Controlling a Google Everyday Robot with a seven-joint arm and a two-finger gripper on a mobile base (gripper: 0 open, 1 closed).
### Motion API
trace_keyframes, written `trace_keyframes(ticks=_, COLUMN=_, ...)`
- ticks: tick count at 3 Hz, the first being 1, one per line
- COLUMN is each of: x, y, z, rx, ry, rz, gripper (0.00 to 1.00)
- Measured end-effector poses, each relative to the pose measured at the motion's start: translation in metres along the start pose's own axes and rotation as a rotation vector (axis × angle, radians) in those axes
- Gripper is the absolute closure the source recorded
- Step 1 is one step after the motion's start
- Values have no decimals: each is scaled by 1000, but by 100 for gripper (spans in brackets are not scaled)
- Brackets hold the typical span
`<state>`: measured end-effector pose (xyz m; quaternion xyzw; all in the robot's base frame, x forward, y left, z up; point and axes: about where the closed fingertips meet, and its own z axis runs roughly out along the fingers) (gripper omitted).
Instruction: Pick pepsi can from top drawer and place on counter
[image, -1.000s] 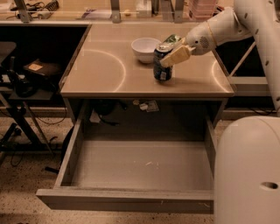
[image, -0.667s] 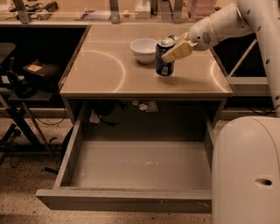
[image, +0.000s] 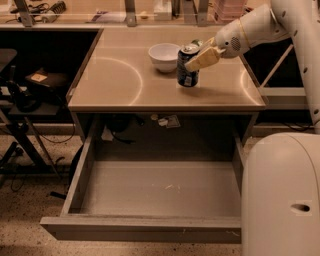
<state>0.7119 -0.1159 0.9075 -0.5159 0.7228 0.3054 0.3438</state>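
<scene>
Standing a little right of the counter's middle, the pepsi can (image: 186, 72) is just right of a white bowl (image: 164, 56). The gripper (image: 196, 56) is clamped on its upper part, one pale finger (image: 202, 59) lying across the near side. The top drawer (image: 160, 192) stands open below.

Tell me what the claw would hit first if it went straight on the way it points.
Likely the dark blue soda can on the glossy tan counter, right at the claw; the white bowl sits beyond, depth unclear.
</scene>
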Motion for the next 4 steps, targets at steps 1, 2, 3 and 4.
trace_keyframes(ticks=1, x=0, y=0, z=0, rx=0, ry=0, rz=0, gripper=35)
trace_keyframes(ticks=2, x=0, y=0, z=0, rx=0, ry=0, rz=0, gripper=12)
trace_keyframes(ticks=3, x=0, y=0, z=0, rx=0, ry=0, rz=0, gripper=0)
trace_keyframes(ticks=4, x=0, y=0, z=0, rx=0, ry=0, rz=0, gripper=0)
